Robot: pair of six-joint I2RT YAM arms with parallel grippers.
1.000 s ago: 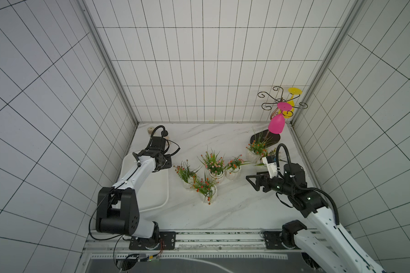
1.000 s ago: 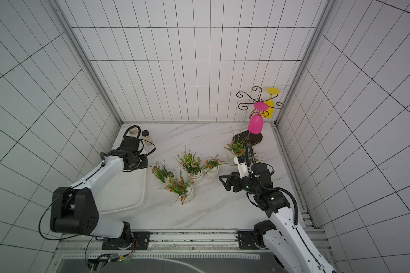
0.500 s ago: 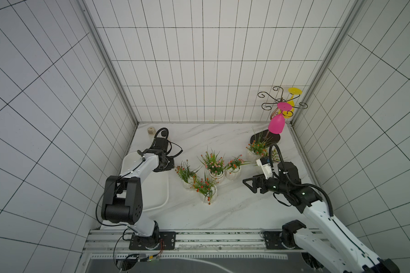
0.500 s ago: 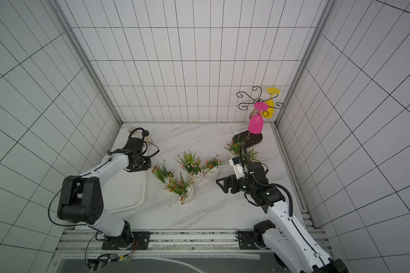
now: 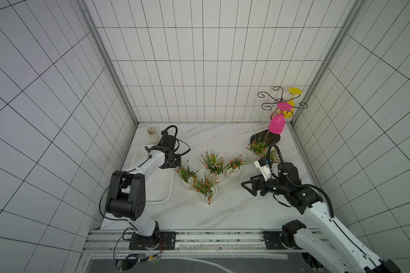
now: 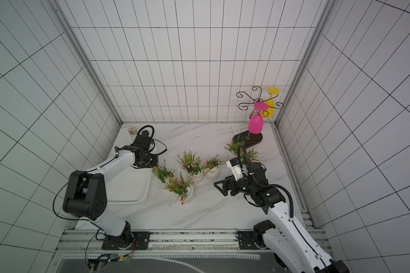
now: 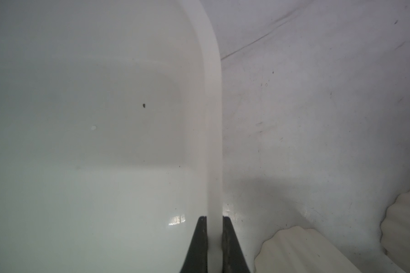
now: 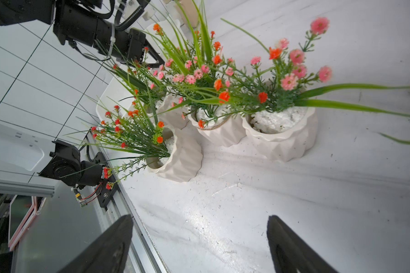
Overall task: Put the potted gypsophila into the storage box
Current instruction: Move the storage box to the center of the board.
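Left hand (image 6: 150,163) over storage box (image 6: 149,186) far corner; right hand (image 6: 219,189) spread, beside potted gypsophila cluster (image 6: 195,176).

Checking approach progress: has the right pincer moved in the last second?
Yes: the right pincer has edged toward the nearest white faceted ceramic pot.

storage box (image 7: 214,141): smooth, glossy white plastic was seen, sheen on the rim | tabletop (image 8: 246,212): polished marble-veined finish, grit-flecked, was noted | pots (image 8: 282,144): faceted off-white glazed ceramic look was recorded | pink goblet (image 5: 276,124), table's 1 o'clock: glossy plastic was noted | base rail (image 5: 223,236): bare brushed metal was seen
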